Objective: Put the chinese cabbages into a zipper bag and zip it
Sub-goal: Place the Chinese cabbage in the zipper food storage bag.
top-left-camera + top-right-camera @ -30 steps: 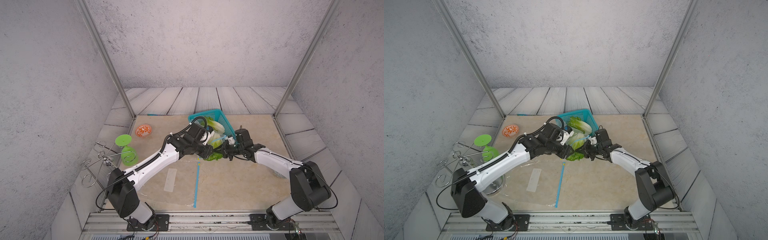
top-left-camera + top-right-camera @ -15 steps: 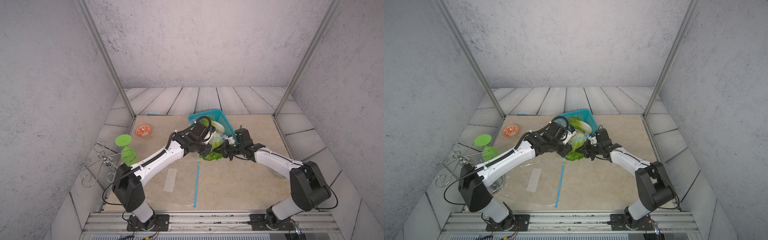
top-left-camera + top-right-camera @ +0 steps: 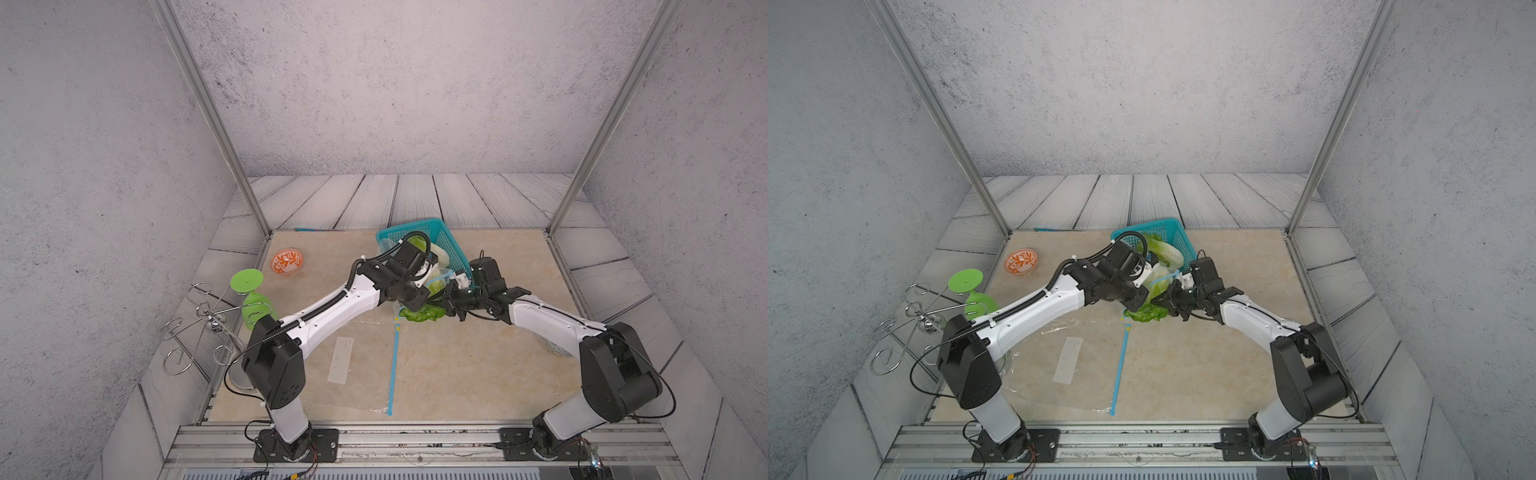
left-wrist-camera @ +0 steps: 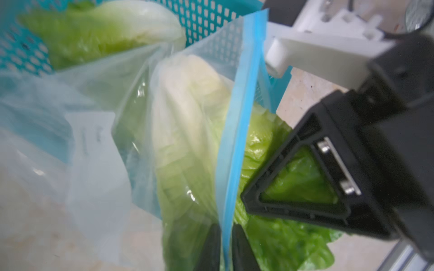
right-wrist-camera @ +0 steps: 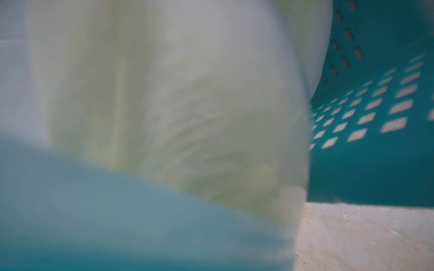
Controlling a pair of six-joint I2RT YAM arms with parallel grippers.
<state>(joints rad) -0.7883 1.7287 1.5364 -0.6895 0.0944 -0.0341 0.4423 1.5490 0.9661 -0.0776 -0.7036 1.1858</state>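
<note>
Pinching the bag (image 4: pixel 94 152) by its zipper strip (image 4: pixel 237 122), cabbage (image 4: pixel 187 112) only halfway in.

Clamps the left gripper (image 4: pixel 223 248) shut on the blue strip, mid-table, just on the near side of the basket (image 4: pixel 206 21). No telling the state of the right gripper (image 3: pixel 449 306), pressed close against the leaves (image 4: pixel 281 234): open, closed or holding something. Shows the cabbage's white end inside the plastic, green leaves spilling past the strip above the table (image 3: pixel 478 374). Keeps a second cabbage (image 4: pixel 101 32) lying in the basket at the far side; third one not made out. Looks light but soft, with crinkly leaves likely to crush or snag in the zip, so better to push on the firm white ribbed end. Expect thin, floppy, slippery plastic; hold it by the stiffer strip.
</note>
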